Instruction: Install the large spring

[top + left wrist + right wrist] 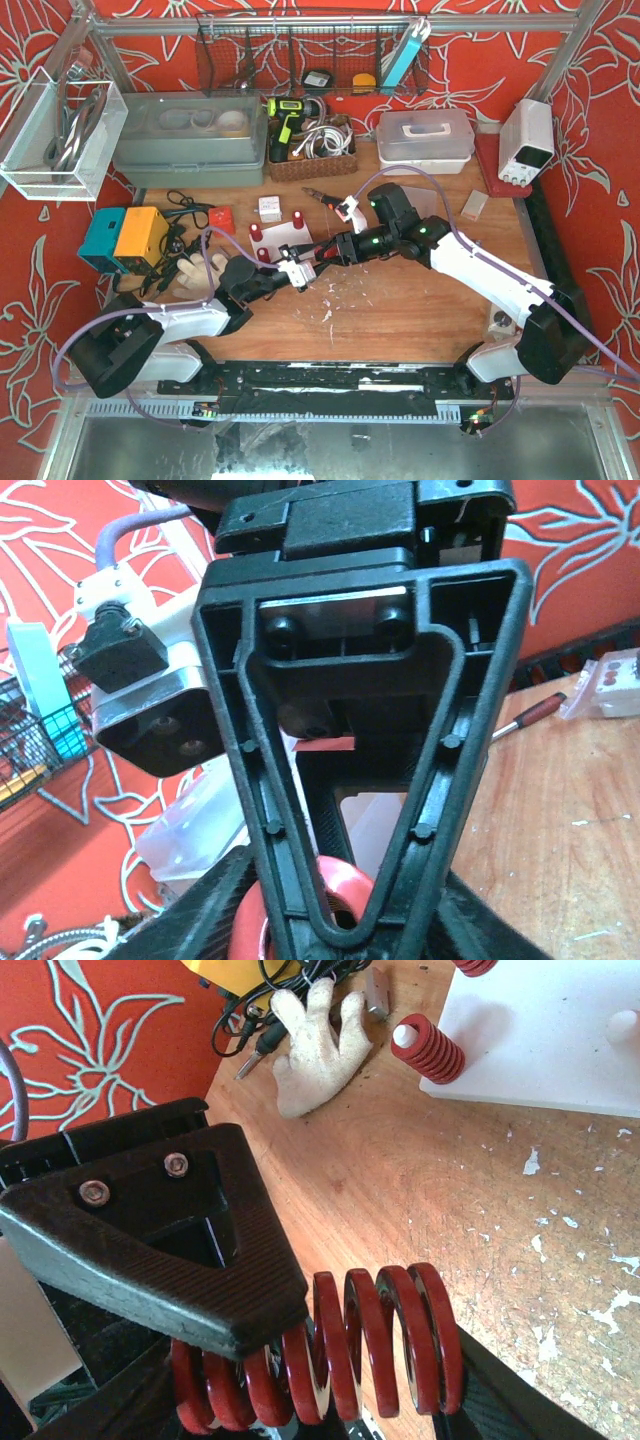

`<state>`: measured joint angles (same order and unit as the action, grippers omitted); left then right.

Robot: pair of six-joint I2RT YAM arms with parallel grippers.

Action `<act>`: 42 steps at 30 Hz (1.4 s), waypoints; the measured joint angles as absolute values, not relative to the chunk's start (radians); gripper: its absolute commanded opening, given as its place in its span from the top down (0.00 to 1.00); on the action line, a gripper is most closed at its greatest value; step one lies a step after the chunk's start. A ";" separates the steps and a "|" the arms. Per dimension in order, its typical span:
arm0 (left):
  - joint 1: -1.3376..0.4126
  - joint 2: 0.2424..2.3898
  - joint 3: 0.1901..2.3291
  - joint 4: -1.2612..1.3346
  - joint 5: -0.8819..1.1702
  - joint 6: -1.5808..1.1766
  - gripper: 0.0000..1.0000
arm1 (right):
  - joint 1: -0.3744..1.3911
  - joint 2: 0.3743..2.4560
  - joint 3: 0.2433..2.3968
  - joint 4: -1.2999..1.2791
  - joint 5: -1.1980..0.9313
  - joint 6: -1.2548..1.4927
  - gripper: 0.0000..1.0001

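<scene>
- Seen from the right wrist, the large spring point(330, 1345) lies crosswise at 6 o'clock in the frame, its red coils running from 9 to 3 o'clock
- The right gripper point(322, 257) is clenched on it: a dark finger stands at each end of the coils, so the spring is held end to end
- The left gripper point(298, 272) meets the right one nose to nose at the middle of the table point(400, 310)
- One of the left gripper's black fingers point(150, 1250) lies over the coils at the spring's 9 o'clock end
- From the left wrist, a red ring shows at 6 o'clock between that gripper's own fingers, behind the triangular frame of the right gripper's finger
- Whether the left gripper is pinching the spring or only standing around it cannot be told
- The spring is apart from the white plate point(540, 1040), which lies at 1 o'clock from it in the right wrist view
- A smaller red spring point(428, 1048) sits on a white peg at the plate's near corner, and a bare white peg point(625, 1025) stands at the plate's 3 o'clock side
- A pale glove point(318, 1050) lies on the wood at 12 o'clock from the held spring
- In the top view, a teal and orange box point(125, 238) sits at 9 o'clock from the grippers, beyond the glove
</scene>
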<state>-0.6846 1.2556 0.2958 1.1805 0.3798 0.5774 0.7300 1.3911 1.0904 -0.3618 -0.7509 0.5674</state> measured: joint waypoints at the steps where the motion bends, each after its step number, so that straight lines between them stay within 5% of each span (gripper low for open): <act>1: -0.682 1.257 0.296 1.185 0.381 0.581 0.65 | 0.730 1.391 1.090 -0.363 -0.753 0.568 0.73; 6: -0.673 1.259 0.295 1.192 0.406 0.597 0.92 | 0.730 1.391 1.090 -0.361 -0.761 0.568 0.72; 9: -0.667 1.260 0.295 1.194 0.421 0.596 1.00 | 0.730 1.391 1.090 -0.361 -0.761 0.571 0.61; 25: -0.647 1.232 0.294 1.118 0.462 0.585 1.00 | 0.732 1.361 1.085 -0.374 -0.709 0.511 0.02; 42: -0.547 1.165 0.368 0.837 0.227 0.184 1.00 | 0.679 0.955 0.957 -0.406 -0.052 0.432 0.01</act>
<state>-0.5472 1.1652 0.3683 0.8371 0.2272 0.1844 0.6788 0.9554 0.9573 -0.4057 -0.0521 0.4324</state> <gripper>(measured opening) 0.307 0.989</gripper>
